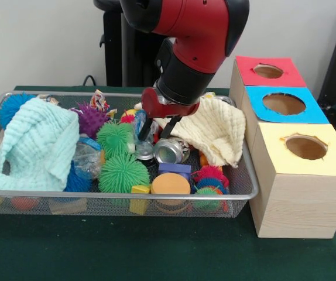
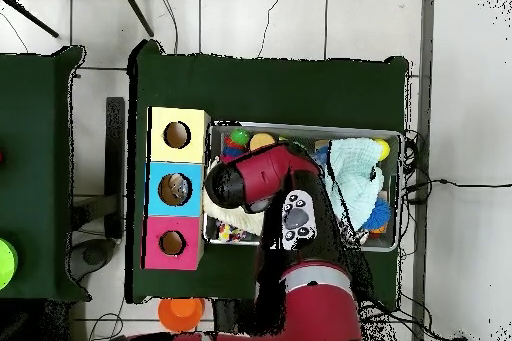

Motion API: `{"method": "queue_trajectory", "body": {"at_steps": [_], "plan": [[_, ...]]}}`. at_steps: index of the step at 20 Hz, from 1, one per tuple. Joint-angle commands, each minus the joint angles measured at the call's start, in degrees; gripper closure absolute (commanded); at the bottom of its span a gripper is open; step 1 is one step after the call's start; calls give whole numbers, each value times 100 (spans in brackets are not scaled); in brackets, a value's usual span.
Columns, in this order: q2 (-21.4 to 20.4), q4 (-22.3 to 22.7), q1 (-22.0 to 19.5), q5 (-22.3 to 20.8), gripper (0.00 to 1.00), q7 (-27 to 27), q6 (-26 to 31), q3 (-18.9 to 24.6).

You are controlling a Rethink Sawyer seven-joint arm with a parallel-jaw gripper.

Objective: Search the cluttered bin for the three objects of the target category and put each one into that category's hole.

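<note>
The gripper (image 1: 158,127) is dipping into the middle of the cluttered bin (image 1: 121,194), its jaws parted and, as far as the front view is showing, gripping nothing. They are straddling clutter just above a shiny can (image 1: 169,151). A crushed clear bottle (image 1: 88,159) is lying left of centre, half tucked under the pale blue cloth (image 1: 36,146). The risk: those jaws closing on the can instead, or snagging the cream cloth (image 1: 218,130) at right and dragging it. The green spiky balls (image 1: 119,158) are crowding the bottle too, so a grab there could be slipping off.
</note>
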Motion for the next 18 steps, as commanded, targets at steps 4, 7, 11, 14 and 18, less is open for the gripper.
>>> {"method": "queue_trajectory", "body": {"at_steps": [4, 7, 11, 14, 18], "plan": [[56, 101, 182, -379, 0, 424, -247, -215], [64, 86, 244, -379, 0, 498, -325, -271], [101, -3, 311, -364, 0, 479, -309, -322], [92, -16, 373, -359, 0, 509, -281, -414], [302, -182, 387, -332, 0, 407, -126, -429]]}}
